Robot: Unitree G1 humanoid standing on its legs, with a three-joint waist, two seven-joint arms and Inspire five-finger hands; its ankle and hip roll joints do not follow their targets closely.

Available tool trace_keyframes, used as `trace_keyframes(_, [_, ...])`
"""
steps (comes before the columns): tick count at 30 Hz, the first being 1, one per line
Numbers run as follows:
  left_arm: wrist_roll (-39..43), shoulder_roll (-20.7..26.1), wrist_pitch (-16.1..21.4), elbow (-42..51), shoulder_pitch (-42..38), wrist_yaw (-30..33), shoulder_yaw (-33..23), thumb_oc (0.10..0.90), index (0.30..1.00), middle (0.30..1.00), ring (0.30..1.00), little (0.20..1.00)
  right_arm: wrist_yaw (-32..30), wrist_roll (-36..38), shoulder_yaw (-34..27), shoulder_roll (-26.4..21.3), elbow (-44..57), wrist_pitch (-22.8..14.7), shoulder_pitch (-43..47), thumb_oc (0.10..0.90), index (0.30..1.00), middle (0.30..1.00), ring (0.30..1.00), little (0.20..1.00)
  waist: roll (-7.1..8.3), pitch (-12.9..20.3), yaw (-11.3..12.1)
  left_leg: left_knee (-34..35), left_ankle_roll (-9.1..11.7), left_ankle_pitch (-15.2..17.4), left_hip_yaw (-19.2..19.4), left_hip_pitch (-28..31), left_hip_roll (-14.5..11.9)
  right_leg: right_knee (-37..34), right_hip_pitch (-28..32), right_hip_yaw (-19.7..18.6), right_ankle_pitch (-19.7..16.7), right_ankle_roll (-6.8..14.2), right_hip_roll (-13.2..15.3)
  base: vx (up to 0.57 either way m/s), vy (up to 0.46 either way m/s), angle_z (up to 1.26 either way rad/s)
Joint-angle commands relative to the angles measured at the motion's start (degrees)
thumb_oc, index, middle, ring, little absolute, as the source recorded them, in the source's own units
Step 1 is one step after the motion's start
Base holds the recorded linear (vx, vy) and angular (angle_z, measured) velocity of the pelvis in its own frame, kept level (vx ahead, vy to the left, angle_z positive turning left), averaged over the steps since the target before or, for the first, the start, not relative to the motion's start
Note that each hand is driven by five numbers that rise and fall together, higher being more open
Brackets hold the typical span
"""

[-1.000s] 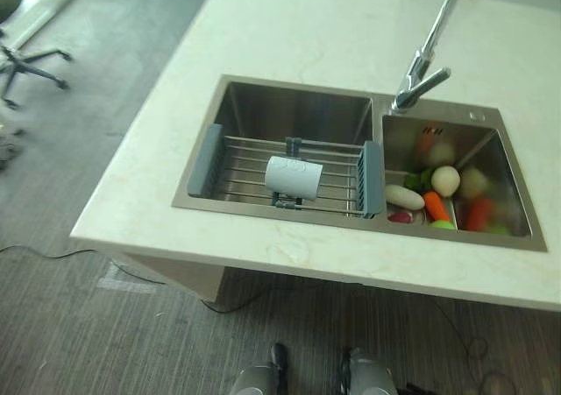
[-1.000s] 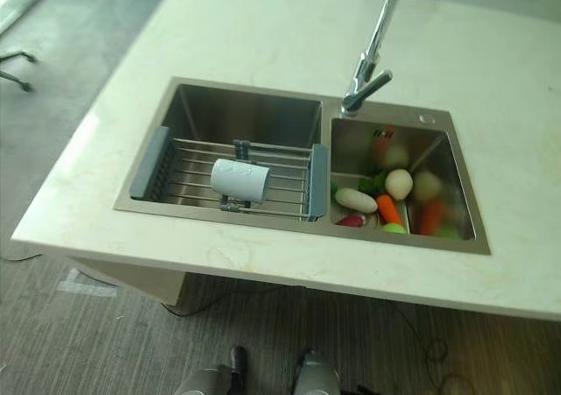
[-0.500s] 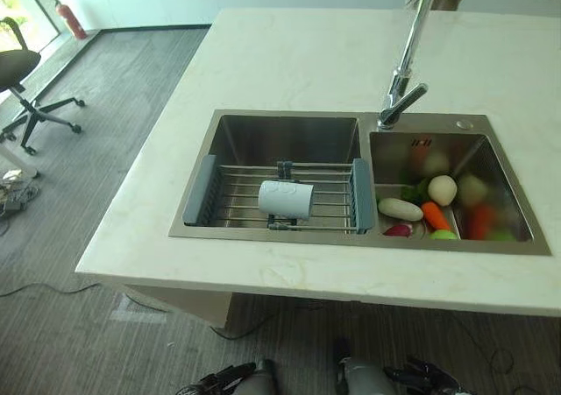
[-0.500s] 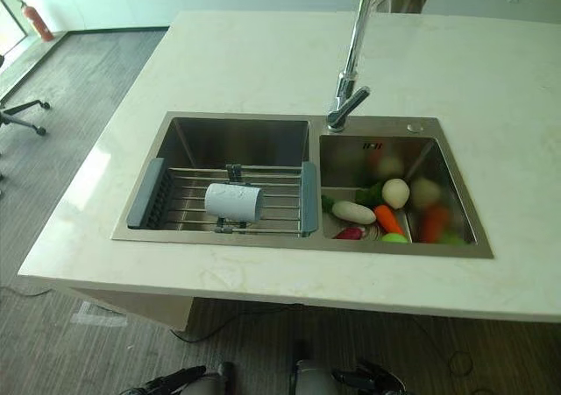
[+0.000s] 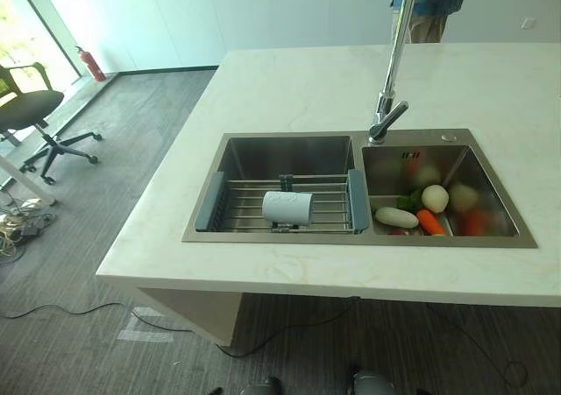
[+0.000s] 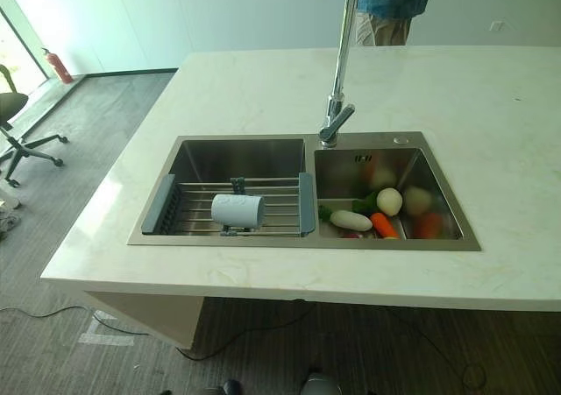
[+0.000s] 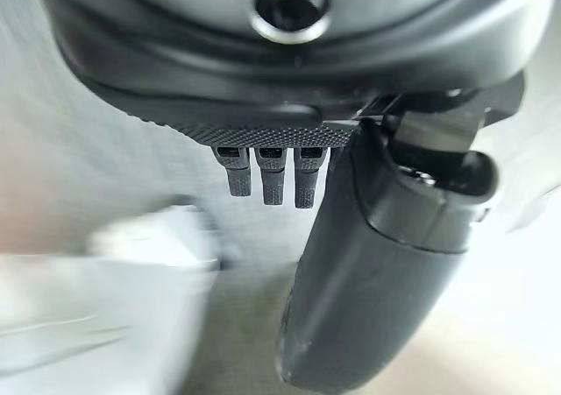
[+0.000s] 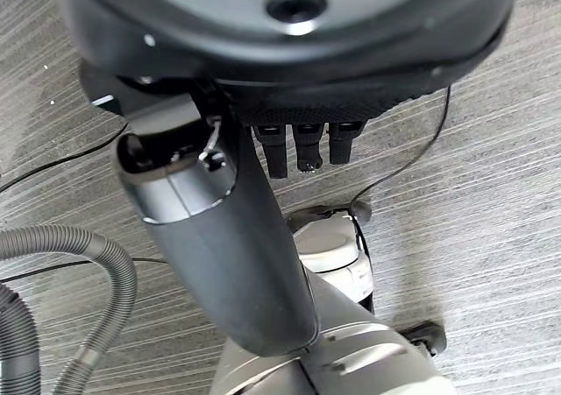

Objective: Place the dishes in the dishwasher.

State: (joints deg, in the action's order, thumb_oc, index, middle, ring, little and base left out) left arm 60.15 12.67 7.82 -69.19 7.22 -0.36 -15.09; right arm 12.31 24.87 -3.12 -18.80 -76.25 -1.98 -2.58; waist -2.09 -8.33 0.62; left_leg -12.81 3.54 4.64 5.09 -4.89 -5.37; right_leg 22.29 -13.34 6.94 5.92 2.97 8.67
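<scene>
A pale stone counter (image 5: pixel 289 88) holds a double steel sink (image 5: pixel 289 154), and across the left basin lies a wire drying rack (image 5: pixel 237 211) with grey-blue end pieces, spanning the basin from side to side. On that rack a light grey-white cup (image 5: pixel 287 208) lies on its side, roughly in the rack's middle, its rounded body resting on the wires near the front edge of the basin; nothing touches it. The right basin (image 6: pixel 438 198) contains a pile of vegetables: a white oblong one (image 5: pixel 396 217) nearest, an orange carrot (image 5: pixel 429 223) just beside it, a pale round one (image 5: pixel 435 198) behind, with green leaves (image 6: pixel 365 202) to its left and a reddish piece under the oblong one. A tall chrome faucet (image 5: pixel 386 119) rises from the far rim between the two basins. Beyond the far edge of the counter stands a person (image 6: pixel 386 1) in a blue top and tan trousers. To the far left on the grey carpet are an office chair (image 5: pixel 35 119) and a red fire extinguisher (image 5: pixel 88 62) against the wall. The left hand (image 7: pixel 377 264) hangs apart from the counter, thumb straight and fingers (image 7: pixel 272 180) extended, holding nothing. The right hand (image 8: pixel 228 255) is likewise loose over the striped carpet, thumb straight, fingers (image 8: pixel 302 150) uncurled and empty
</scene>
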Motion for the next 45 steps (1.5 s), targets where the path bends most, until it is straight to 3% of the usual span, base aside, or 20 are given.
trace_keyframes(1, [2.46, 6.05, 25.92, 8.25, -3.56, 13.23, -4.43, 0.800, 0.900, 0.900, 0.900, 0.900, 1.91, 5.40, -2.72, -1.20, 0.95, -1.16, 1.50, 0.800, 0.900, 0.900, 0.900, 0.900, 0.55, -1.96, 0.60, -4.38, -0.33, 10.37, -2.72, -1.74, -0.85, -5.10, 6.78, 1.72, 7.08, 5.47, 2.89, 0.06, -0.008, 0.13])
trace_keyframes(2, [-4.38, 8.38, 30.60, 10.87, -3.64, 19.68, -7.70, 0.800, 0.900, 0.900, 0.900, 0.900, 1.81, 5.16, -2.57, -0.78, 0.70, -1.48, 1.46, 0.800, 0.900, 0.900, 0.900, 0.900, 0.45, -1.82, 0.85, -4.38, -0.37, 10.88, -2.91, -1.16, -0.88, -5.10, 7.43, 1.53, 7.63, 5.53, 2.69, 0.04, -0.013, 0.12])
trace_keyframes(5, [-26.93, 13.89, 37.38, 17.36, -4.42, 33.92, -8.80, 0.800, 0.900, 0.900, 0.900, 0.900, 1.15, 6.41, -1.49, 0.00, 0.54, -2.14, 1.20, 0.800, 0.900, 0.900, 0.900, 0.900, 0.39, -1.24, 0.98, -4.38, -0.46, 10.64, -2.97, -1.48, -1.05, -5.10, 7.25, 1.13, 7.63, 5.30, 2.41, 0.03, -0.012, 0.02])
trace_keyframes(9, [-37.78, 22.42, 38.38, 32.65, -5.42, 39.65, -11.31, 0.800, 0.900, 0.900, 0.900, 0.900, 0.60, 7.30, -0.33, 1.07, 0.34, -3.91, -0.26, 0.800, 0.900, 0.900, 0.900, 0.900, -0.10, -0.37, 1.12, -4.38, -0.31, 10.99, -2.36, -1.45, -1.61, -5.10, 7.38, 1.22, 8.22, 5.52, 2.50, 0.01, -0.007, 0.04])
trace_keyframes(10, [-43.21, 26.65, 36.06, 38.33, -5.65, 41.16, -13.54, 0.800, 0.900, 0.900, 0.900, 0.900, 0.26, 6.74, -0.26, 1.56, 0.53, -4.37, -0.82, 0.800, 0.900, 0.900, 0.900, 0.900, -0.30, -0.28, 1.10, -4.38, -0.18, 11.67, -2.09, -0.82, -1.80, -5.10, 7.98, 1.24, 8.78, 5.74, 2.47, 0.00, 0.000, 0.00])
trace_keyframes(11, [-45.60, 27.86, 36.65, 39.55, -5.67, 41.70, -14.16, 0.800, 0.900, 0.900, 0.900, 0.900, 0.03, 6.72, -0.18, 1.76, 0.61, -4.42, -0.84, 0.800, 0.900, 0.900, 0.900, 0.900, -0.24, -0.03, 1.03, -4.38, -0.17, 11.19, -1.99, -1.30, -1.80, -5.10, 7.48, 1.16, 8.36, 5.69, 2.47, 0.00, -0.017, -0.06])
trace_keyframes(13, [-53.27, 34.99, 34.96, 45.68, -7.07, 41.79, -16.17, 0.800, 0.900, 0.900, 0.900, 0.900, -0.18, 7.25, 0.05, 1.63, 0.30, -4.40, -1.18, 0.800, 0.900, 0.900, 0.900, 0.900, -0.38, 0.80, 0.63, -4.38, -0.01, 11.38, -1.35, -1.30, -2.11, -5.10, 7.31, 0.93, 8.38, 5.73, 2.32, -0.02, -0.022, -0.06])
trace_keyframes(16, [-60.29, 42.19, 31.81, 53.63, -10.12, 40.24, -15.40, 0.800, 0.900, 0.900, 0.900, 0.900, -0.35, 6.43, 0.38, 1.56, -0.15, -3.74, -0.96, 0.800, 0.900, 0.900, 0.900, 0.900, -0.56, 1.35, -0.21, -4.38, 0.16, 11.80, -0.41, -0.72, -2.56, -5.10, 7.54, 0.50, 8.60, 5.63, 2.06, -0.01, -0.017, -0.15])
trace_keyframes(18, [-60.45, 46.96, 30.17, 58.63, -13.43, 36.48, -14.01, 0.800, 0.900, 0.900, 0.900, 0.900, -0.89, 5.49, 0.90, 1.56, -0.23, -3.37, -0.90, 0.800, 0.900, 0.900, 0.900, 0.900, -0.80, 1.87, -1.11, -4.38, 0.20, 12.01, 0.30, -0.39, -2.85, -5.10, 7.55, -0.17, 8.60, 5.65, 1.69, -0.01, -0.014, -0.13])
trace_keyframes(20, [-62.12, 50.92, 25.83, 61.40, -16.56, 30.68, -12.51, 0.800, 0.900, 0.900, 0.900, 0.900, -1.19, 5.73, 0.94, 1.18, 0.03, -2.64, -0.85, 0.800, 0.900, 0.900, 0.900, 0.900, -0.95, 2.15, -1.77, -4.38, 0.27, 12.06, 0.89, -0.03, -3.04, -5.10, 7.66, -0.84, 8.39, 5.82, 1.38, 0.01, -0.019, -0.12])
trace_keyframes(21, [-60.67, 55.57, 20.83, 63.12, -19.84, 24.21, -9.51, 0.800, 0.900, 0.900, 0.900, 0.900, -1.24, 5.95, 1.14, 0.59, 0.40, -1.78, -0.77, 0.800, 0.900, 0.900, 0.900, 0.900, -1.17, 2.30, -2.59, -4.38, 0.26, 12.12, 1.34, 0.27, -3.16, -5.10, 7.68, -1.42, 8.19, 6.00, 1.13, 0.02, -0.026, -0.28])
trace_keyframes(23, [-56.52, 57.65, 18.84, 64.35, -23.35, 16.37, -6.12, 0.800, 0.900, 0.900, 0.900, 0.900, -1.12, 5.94, 1.47, 0.30, 0.54, -1.53, -0.66, 0.800, 0.900, 0.900, 0.900, 0.900, -1.31, 2.39, -3.29, -4.38, 0.20, 12.17, 1.73, 0.55, -3.24, -5.10, 7.71, -1.84, 7.98, 6.16, 0.98, 0.04, -0.041, -0.20])
trace_keyframes(24, [-47.67, 58.61, 13.84, 67.07, -28.72, 5.89, -0.77, 0.800, 0.900, 0.900, 0.900, 0.900, -1.11, 6.58, 1.74, 0.15, 1.12, -1.30, -0.57, 0.800, 0.900, 0.900, 0.900, 0.900, -1.50, 2.30, -3.94, -4.38, -0.03, 12.87, 1.95, 1.36, -3.19, -5.10, 8.16, -2.51, 8.23, 6.55, 0.77, 0.02, -0.062, -0.08])
trace_keyframes(28, [-42.95, 57.15, 3.89, 68.41, -37.40, -4.71, 8.47, 0.800, 0.900, 0.900, 0.900, 0.900, -0.82, 7.78, 1.48, -0.27, 1.94, -0.46, -0.50, 0.800, 0.900, 0.900, 0.900, 0.900, -1.67, 2.42, -5.23, -4.38, -0.28, 12.53, 2.52, 1.52, -3.30, -5.10, 7.59, -3.96, 7.54, 6.63, 0.11, 0.01, -0.055, -0.21])
trace_keyframes(29, [-38.91, 56.18, 0.57, 67.70, -39.89, -6.54, 11.22, 0.800, 0.900, 0.900, 0.900, 0.900, -0.09, 9.67, 1.12, -0.21, 2.17, -0.02, -0.56, 0.800, 0.900, 0.900, 0.900, 0.900, -1.68, 2.42, -5.51, -4.38, -0.29, 12.53, 2.70, 1.71, -3.35, -5.10, 7.61, -4.44, 7.49, 6.66, -0.14, 0.02, -0.057, -0.30])
trace_keyframes(30, [-30.90, 53.84, -5.60, 66.08, -43.13, -10.30, 14.63, 0.800, 0.900, 0.900, 0.900, 0.900, -0.14, 12.58, 0.86, -0.19, 2.72, 1.53, -0.66, 0.800, 0.900, 0.900, 0.900, 0.900, -1.76, 2.42, -6.14, -4.38, -0.30, 12.43, 2.89, 1.88, -3.41, -5.10, 7.47, -5.20, 7.37, 6.72, -0.49, 0.02, -0.049, -0.19])
trace_keyframes(32, [-31.33, 51.75, -10.03, 64.51, -44.60, -14.10, 17.04, 0.800, 0.900, 0.900, 0.900, 0.900, -0.62, 12.70, 0.09, -0.12, 2.92, 2.15, -0.84, 0.800, 0.900, 0.900, 0.900, 0.900, -1.90, 2.31, -6.61, -4.38, -0.25, 12.25, 3.04, 1.93, -3.46, -5.10, 7.26, -5.64, 7.13, 6.75, -0.61, 0.00, -0.027, -0.19])
trace_keyframes(36, [-35.05, 50.87, -12.38, 60.24, -45.98, -21.09, 21.96, 0.800, 0.900, 0.900, 0.900, 0.900, -1.15, 13.36, -0.43, 0.20, 3.06, 2.58, -1.11, 0.800, 0.900, 0.900, 0.900, 0.900, -2.11, 2.18, -7.47, -4.38, -0.32, 11.94, 3.47, 2.10, -3.42, -5.10, 6.95, -6.36, 6.57, 6.89, -0.80, 0.00, -0.014, -0.16])
trace_keyframes(40, [-39.15, 52.08, -13.28, 55.92, -48.69, -22.87, 26.65, 0.800, 0.900, 0.900, 0.900, 0.900, 0.69, 19.02, -0.37, 0.63, 4.09, 2.20, -1.70, 0.800, 0.900, 0.900, 0.900, 0.900, -2.59, 2.02, -8.25, -4.38, -0.50, 11.64, 3.64, 2.12, -3.25, -5.10, 6.49, -7.26, 6.14, 6.91, -1.02, 0.00, 0.000, 0.00])
trace_keyframes(45, [-40.77, 54.50, -13.60, 51.69, -52.23, -27.28, 30.92, 0.800, 0.900, 0.900, 0.900, 0.900, 0.45, 20.03, -0.06, 0.78, 5.28, 1.14, -2.02, 0.800, 0.900, 0.900, 0.900, 0.900, -2.98, 1.94, -8.69, -4.38, -0.67, 11.62, 4.01, 2.20, -2.78, -5.10, 6.25, -7.79, 5.76, 7.14, -1.02, 0.00, 0.000, 0.00])
